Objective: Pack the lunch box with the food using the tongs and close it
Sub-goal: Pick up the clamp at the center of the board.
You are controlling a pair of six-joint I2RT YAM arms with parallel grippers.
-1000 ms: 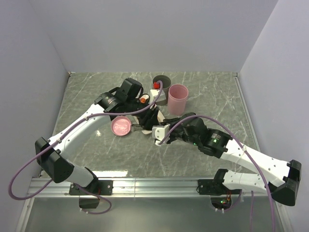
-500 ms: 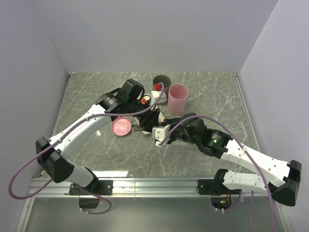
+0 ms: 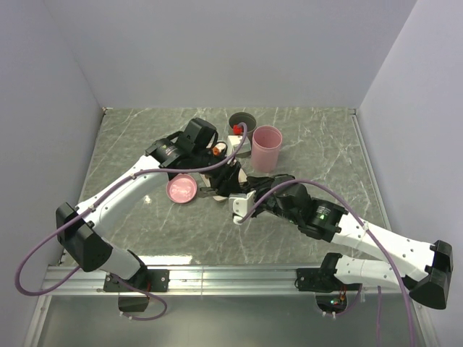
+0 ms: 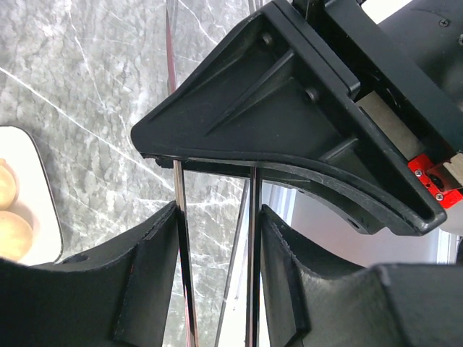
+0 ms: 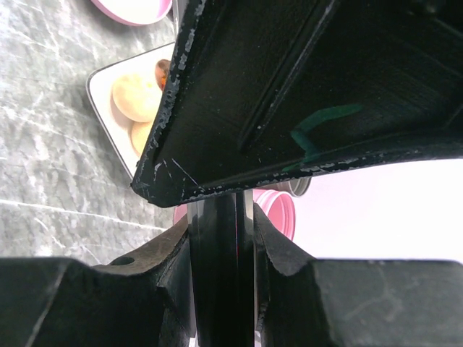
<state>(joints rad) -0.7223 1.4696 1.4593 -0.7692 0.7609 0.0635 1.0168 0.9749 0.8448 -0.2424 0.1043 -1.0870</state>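
Observation:
The tongs (image 4: 178, 217) are held by both grippers at once. In the left wrist view my left gripper (image 4: 217, 246) is part open around them, one thin silver arm against each finger (image 4: 145, 267). My right gripper (image 5: 224, 246) is shut across the tongs' two spread arms. From above, the left gripper (image 3: 226, 168) and right gripper (image 3: 233, 188) meet over the middle of the table. Food (image 5: 134, 97) lies as pale yellow-brown pieces on a white tray (image 5: 101, 94). The grey lunch box (image 3: 242, 121) stands open behind the grippers; its lid is out of view.
A tall pink cup (image 3: 266, 148) stands just right of the lunch box. A round pink lid (image 3: 181, 189) lies on the marble table (image 3: 130, 144) left of the grippers. The tray's edge (image 4: 43, 188) shows left in the left wrist view. Walls close three sides.
The right arm has shifted slightly, its forearm lower in the top view. The left arm has hardly moved. Both grippers keep their hold on the tongs.

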